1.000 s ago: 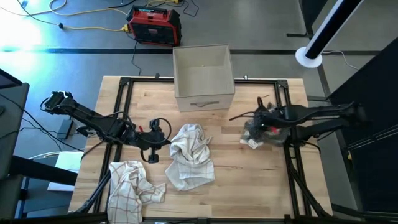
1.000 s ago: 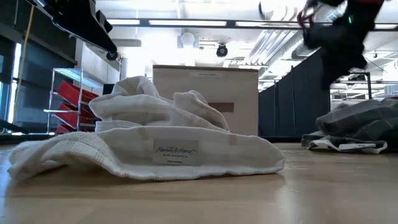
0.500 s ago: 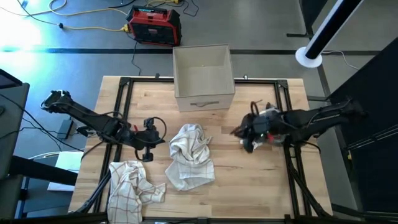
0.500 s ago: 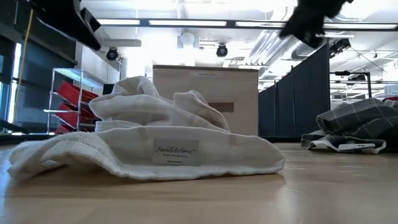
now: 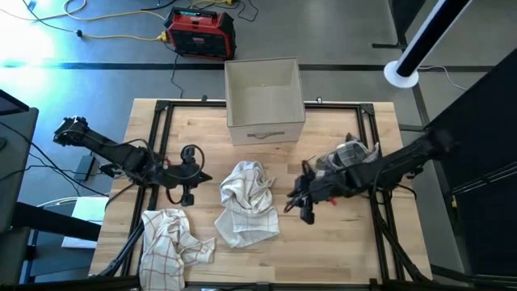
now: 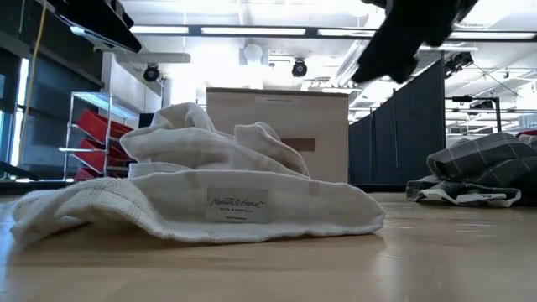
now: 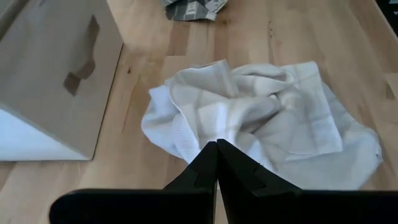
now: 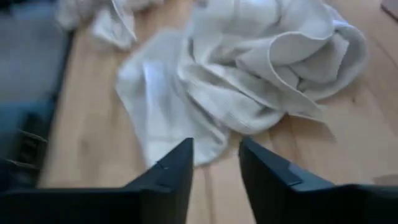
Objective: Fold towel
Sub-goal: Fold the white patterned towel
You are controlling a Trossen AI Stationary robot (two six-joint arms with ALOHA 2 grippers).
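On the wooden surface (image 5: 339, 234), a box (image 5: 263, 99) is seen at the far edge, its handle cutout facing the arms. A crumpled white towel (image 5: 248, 204) lies at the middle, in front of the box. A red-checked cloth (image 5: 168, 239) is heaped at the near left corner, and a grey plaid cloth (image 5: 349, 153) is bunched to the right, well apart from the towel. The left claw (image 5: 188, 175) is held just left of the towel, fingers pressed together and empty. The right claw (image 5: 302, 199) is held just right of the towel, fingers parted, nothing gripped.
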